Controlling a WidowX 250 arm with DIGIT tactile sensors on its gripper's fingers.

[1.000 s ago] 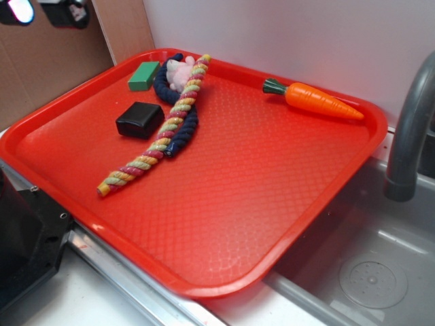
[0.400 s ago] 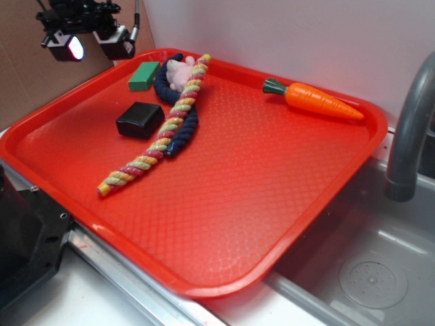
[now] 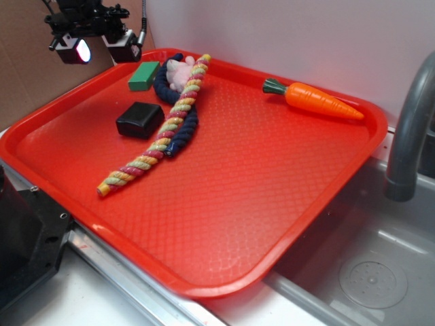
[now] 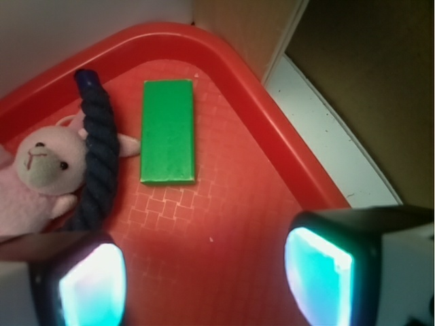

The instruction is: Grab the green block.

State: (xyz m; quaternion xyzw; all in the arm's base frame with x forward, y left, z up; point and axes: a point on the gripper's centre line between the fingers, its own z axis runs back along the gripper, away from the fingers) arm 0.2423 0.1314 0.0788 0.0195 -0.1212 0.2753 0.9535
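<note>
The green block (image 3: 143, 75) (image 4: 168, 131) lies flat in the far left corner of the red tray (image 3: 272, 224) (image 4: 224, 61), beside a dark blue rope. My gripper (image 3: 96, 49) (image 4: 204, 278) hangs open above the tray's far left rim, just left of the block. In the wrist view the block sits ahead of the two glowing fingertips (image 4: 319, 275), with only bare tray between them.
A glossy black block (image 3: 139, 120) sits on the tray nearer than the green one. A coloured rope (image 3: 158, 139), dark blue rope (image 3: 178, 129) (image 4: 98, 156) and pink plush bunny (image 3: 179, 72) (image 4: 41, 170) lie right of the blocks. An orange carrot (image 3: 316, 100) rests far right. A grey tap (image 3: 408, 129) stands over the sink.
The gripper has come down from the top left corner and moved right, toward the green block. Nothing on the tray has moved.
</note>
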